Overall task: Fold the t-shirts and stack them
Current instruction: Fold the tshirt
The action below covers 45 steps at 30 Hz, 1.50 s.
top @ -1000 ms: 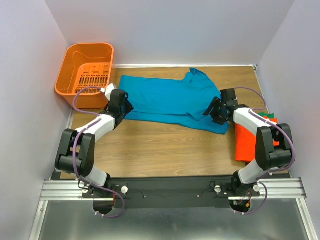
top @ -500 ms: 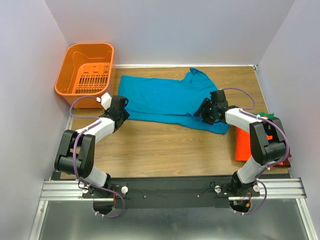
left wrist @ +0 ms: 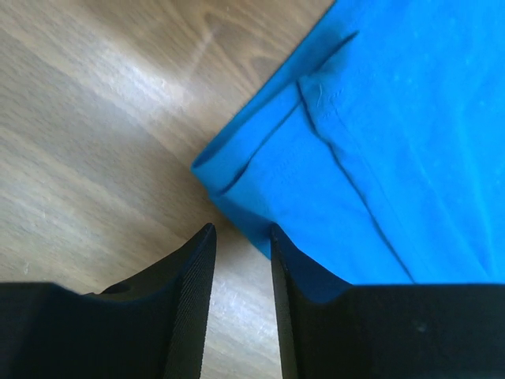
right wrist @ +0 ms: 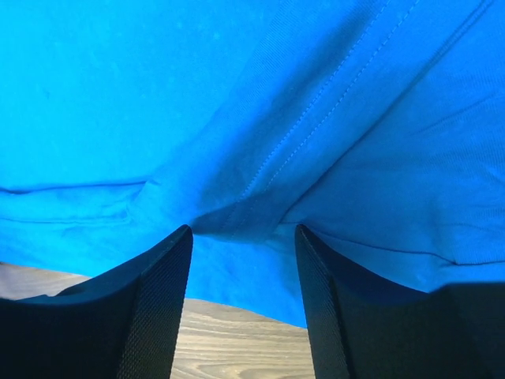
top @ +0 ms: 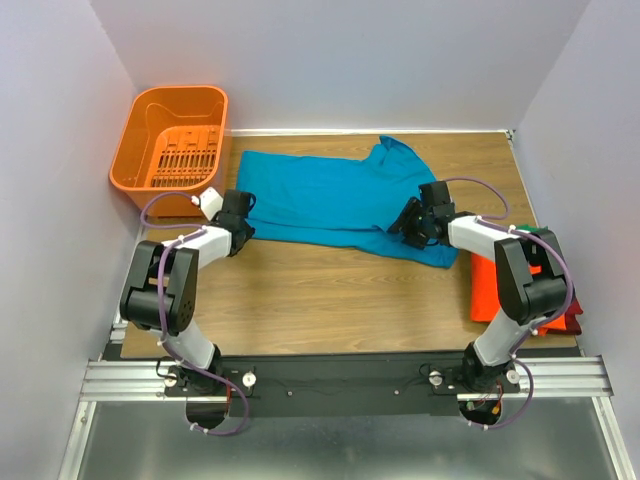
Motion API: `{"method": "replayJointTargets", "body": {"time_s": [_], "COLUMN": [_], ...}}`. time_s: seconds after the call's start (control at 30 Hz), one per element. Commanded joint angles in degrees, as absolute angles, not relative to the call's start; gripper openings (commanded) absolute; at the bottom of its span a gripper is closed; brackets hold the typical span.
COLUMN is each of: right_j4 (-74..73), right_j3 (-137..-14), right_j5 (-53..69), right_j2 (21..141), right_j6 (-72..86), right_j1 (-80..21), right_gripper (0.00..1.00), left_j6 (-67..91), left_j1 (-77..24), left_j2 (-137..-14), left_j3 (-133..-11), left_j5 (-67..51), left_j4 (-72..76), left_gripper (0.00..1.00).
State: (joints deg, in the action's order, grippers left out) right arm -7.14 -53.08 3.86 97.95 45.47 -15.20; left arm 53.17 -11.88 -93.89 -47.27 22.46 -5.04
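The surface (top: 330, 300) carries a blue t-shirt (top: 320, 195) on its far half, long axis left to right, hemmed end toward the orange basket (top: 135, 150). The left claw (left wrist: 241, 231) — narrowly parted — straddles the shirt's near-left corner edge; the right claw (right wrist: 243, 230) — wider apart — sits over a ridge of cloth near the right end. Since a second ago the right claw has shifted leftward; the shirt lies unchanged.

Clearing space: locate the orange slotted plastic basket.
In the top view, the orange slotted plastic basket stands at the far left corner, just left of the spread teal-blue cloth t-shirt.
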Motion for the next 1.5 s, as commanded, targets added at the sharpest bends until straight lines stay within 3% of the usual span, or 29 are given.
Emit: {"method": "replayJointTargets", "body": {"time_s": [0.0, 0.17, 0.27, 0.37, 0.57, 0.77, 0.8, 0.87, 0.97, 1.17, 1.47], "right_j4": [-5.8, -5.71, -5.71, -5.71, -5.71, -5.8, -5.71, -5.71, -5.8, -6.15, -7.82], "right_j3": [-54.49, -54.93, -54.84, -55.02, -55.55, -55.72, -55.9, -56.25, -57.13, -61.6, -72.59], "right_j5": [3.25, 2.9, 2.46, 2.72, 4.74, 5.01, 5.01, 5.01, 4.48, 3.87, 2.46], "right_j2": [99.93, 100.28, 100.28, 100.63, 100.55, 100.37, 100.55, 100.99, 101.07, 101.51, 111.61], "right_j6": [46.14, 46.32, 46.32, 46.14, 46.41, 46.14, 46.14, 46.32, 45.88, 44.56, 42.01], "right_j1": [-15.38, -15.47, -15.47, -15.47, -15.47, -15.38, -15.47, -15.47, -15.47, -15.47, -15.38], "right_gripper": [0.57, 0.45, 0.44, 0.31, 0.31, 0.31, 0.29, 0.14, 0.06, 0.04, 0.03], "left_j6": [52.56, 51.94, 51.42, 51.33, 51.15, 50.63, 50.63, 50.36, 50.01, 49.31, 48.6], "left_j1": [-11.43, -11.34, -11.34, -11.34, -11.34, -11.25, -11.25, -11.25, -11.25, -11.25, -11.16], "left_j2": [-95.53, -96.85, -97.64, -98.0, -98.52, -98.96, -98.96, -98.88, -98.88, -98.7, -98.44], "left_j3": [-50.01, -51.33, -52.12, -52.29, -52.38, -51.86, -51.86, -51.86, -51.85, -51.59, -51.15], "left_j5": [26.1, 26.46, 26.89, 27.07, 26.9, 26.37, 26.37, 26.19, 26.19, 26.1, 25.23], "left_j4": [-6.32, -7.21, -7.73, -8.09, -7.91, -7.21, -7.12, -7.03, -6.77, -6.5, -5.71], "left_gripper": [0.39, 0.35, 0.32, 0.27, 0.18, 0.03, 0.03, 0.01, 0.0, 0.0, 0.0]}}
